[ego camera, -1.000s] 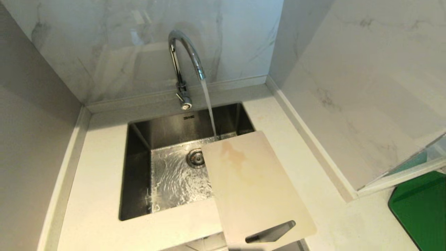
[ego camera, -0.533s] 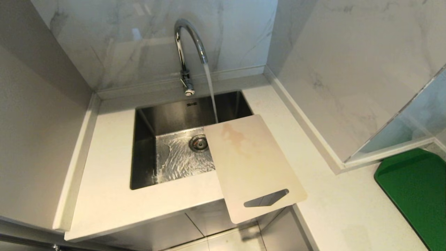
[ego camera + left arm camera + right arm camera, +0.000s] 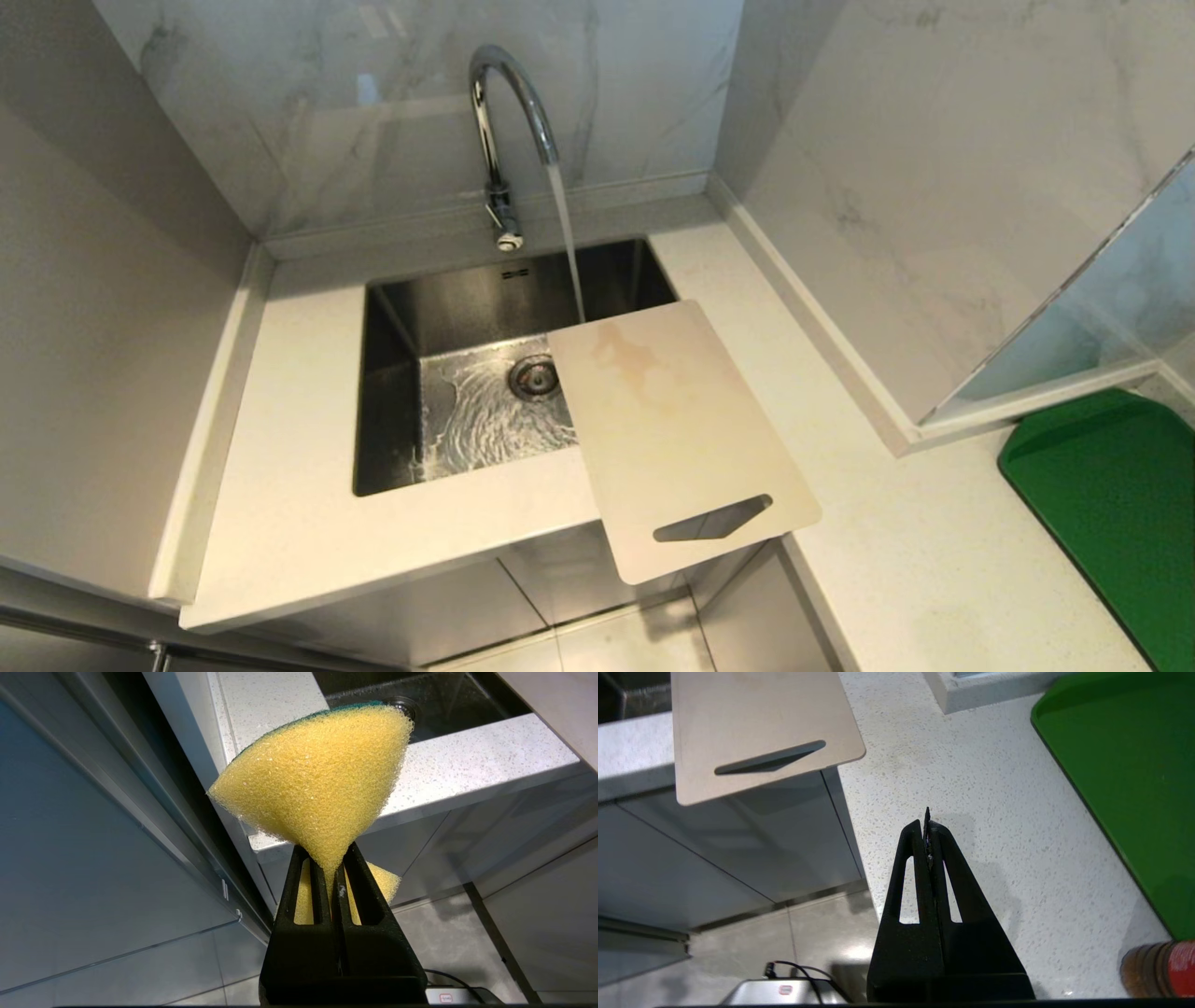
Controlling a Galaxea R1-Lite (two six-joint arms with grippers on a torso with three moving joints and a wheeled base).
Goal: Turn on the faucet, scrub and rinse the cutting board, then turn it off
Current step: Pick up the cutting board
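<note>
The chrome faucet (image 3: 509, 112) arches over the steel sink (image 3: 392, 392) with water streaming from its spout. The cream cutting board (image 3: 672, 439), brown-stained near its far end, lies slanted across the sink's right rim; its slot-handle end overhangs the counter's front edge. The same handle end shows as the board (image 3: 756, 723) in the right wrist view. My left gripper (image 3: 331, 858), higher than the counter and in front of it, is shut on a yellow sponge (image 3: 317, 779) with a green back. My right gripper (image 3: 927, 821) is shut and empty over the counter, nearer than the board. Neither arm shows in the head view.
A white speckled counter (image 3: 280, 504) surrounds the sink, with marble walls behind and to the right. A green tray (image 3: 1111, 504) lies on the counter at the right. A brown and red object (image 3: 1157, 968) stands near the right gripper. Tiled floor lies below.
The whole head view has drawn back and risen, so the counter's front edge and floor now show. Water keeps running; the board lies as before.
</note>
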